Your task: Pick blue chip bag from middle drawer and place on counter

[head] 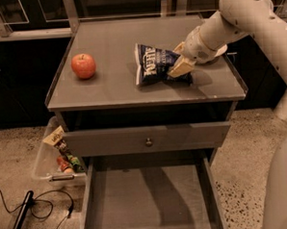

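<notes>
The blue chip bag (154,64), navy with white lettering, lies tilted on the right half of the grey counter (113,89). My gripper (180,58) comes in from the right, and its tan fingers (178,69) are opening at the bag's right end, one above and one below. The bag's lower edge is down at the counter surface. The middle drawer (148,203) is pulled out at the bottom of the view, and only its bare grey bottom shows.
A red apple (83,65) sits on the counter's left side. A shut drawer front with a round knob (148,141) is above the open drawer. A clear bin (42,162) with snack packets stands on the floor at left, next to a black cable (47,208).
</notes>
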{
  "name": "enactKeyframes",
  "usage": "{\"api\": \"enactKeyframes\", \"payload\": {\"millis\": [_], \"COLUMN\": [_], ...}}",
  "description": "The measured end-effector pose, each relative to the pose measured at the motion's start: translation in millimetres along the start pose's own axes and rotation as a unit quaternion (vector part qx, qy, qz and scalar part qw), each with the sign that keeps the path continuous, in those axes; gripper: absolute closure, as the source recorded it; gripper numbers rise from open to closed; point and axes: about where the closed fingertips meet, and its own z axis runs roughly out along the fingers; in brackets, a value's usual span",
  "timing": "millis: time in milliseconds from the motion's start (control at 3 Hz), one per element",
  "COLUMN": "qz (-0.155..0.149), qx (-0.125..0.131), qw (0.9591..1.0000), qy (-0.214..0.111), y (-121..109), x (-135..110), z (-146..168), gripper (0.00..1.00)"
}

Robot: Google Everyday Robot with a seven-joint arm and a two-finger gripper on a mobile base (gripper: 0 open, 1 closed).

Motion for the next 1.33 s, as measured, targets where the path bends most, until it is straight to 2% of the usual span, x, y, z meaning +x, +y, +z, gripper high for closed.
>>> {"api": "enactKeyframes", "payload": {"millis": [667, 1000, 1333], "qz": [0.000, 0.000, 0.000], "qx": [0.000, 0.000, 0.000], "qw": [1.0000, 1.0000, 1.0000], "qy": [0.000, 0.000, 0.000], "y": [0.0, 0.0, 0.0], "x": [0.0, 0.0, 0.0], "z": [0.1, 0.1, 0.1], "gripper": [0.17, 0.00, 0.00]}}
